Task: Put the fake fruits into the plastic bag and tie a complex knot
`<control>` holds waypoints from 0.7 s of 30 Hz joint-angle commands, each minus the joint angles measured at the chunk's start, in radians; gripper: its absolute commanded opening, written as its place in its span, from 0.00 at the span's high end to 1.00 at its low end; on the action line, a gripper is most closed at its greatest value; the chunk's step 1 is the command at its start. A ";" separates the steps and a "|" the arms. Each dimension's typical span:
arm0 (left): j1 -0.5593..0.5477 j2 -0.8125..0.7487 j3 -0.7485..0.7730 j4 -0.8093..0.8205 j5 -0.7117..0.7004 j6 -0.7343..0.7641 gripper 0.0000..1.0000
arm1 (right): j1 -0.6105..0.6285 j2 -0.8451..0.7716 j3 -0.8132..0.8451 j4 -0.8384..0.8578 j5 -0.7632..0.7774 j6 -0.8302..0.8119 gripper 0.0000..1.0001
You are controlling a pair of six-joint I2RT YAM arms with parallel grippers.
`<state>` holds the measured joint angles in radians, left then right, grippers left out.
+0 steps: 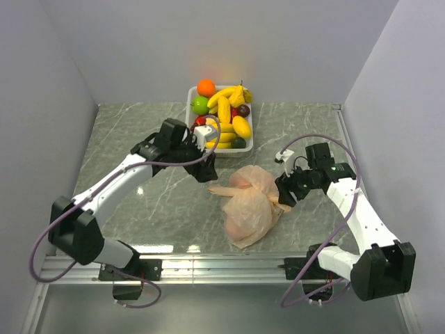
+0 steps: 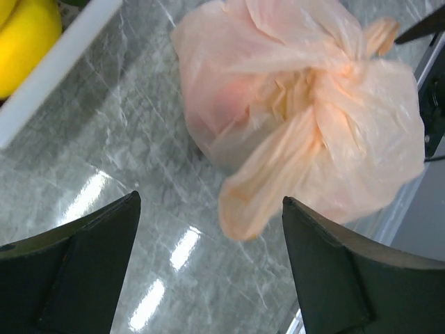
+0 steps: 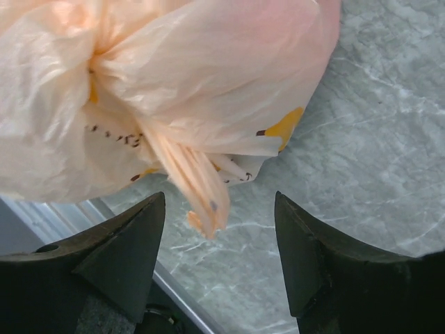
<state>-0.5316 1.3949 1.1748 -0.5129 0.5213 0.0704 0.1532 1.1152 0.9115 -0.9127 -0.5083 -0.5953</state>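
Left hand (image 2: 208, 209) spread, right hand (image 3: 219, 202) spread, knotted plastic bag (image 1: 249, 209) lying between them

plastic bag (image 1: 249, 209) on table (image 1: 132, 139), tray (image 1: 190, 97) of fake fruits (image 1: 224, 111) behind it

The table top (image 1: 132, 132) is a glossy grey-green slab with pale marble veining, running from the near edge to the far wall. Plain pale grey panels box it in: a left wall (image 1: 35, 104), a far wall (image 1: 208, 35) and a right wall (image 1: 410, 83), all bare and matte. A thin metal strip (image 1: 341, 132) trims the table's right side. Along the near edge lies a ribbed aluminium rail (image 1: 229, 268), with a duller grey surface (image 1: 229, 313) beyond it, nearer still. Soft light from overhead leaves white glare patches (image 1: 167, 248) on the polished stone near the rail.
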 commanded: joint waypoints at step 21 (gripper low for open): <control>-0.028 -0.505 -0.508 0.402 -0.001 0.692 0.06 | 0.060 -0.120 -0.215 0.236 0.163 0.058 0.34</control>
<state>-0.5362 0.9512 0.7547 -0.2920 0.5514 0.5091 0.2054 1.0523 0.7033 -0.6720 -0.3477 -0.4870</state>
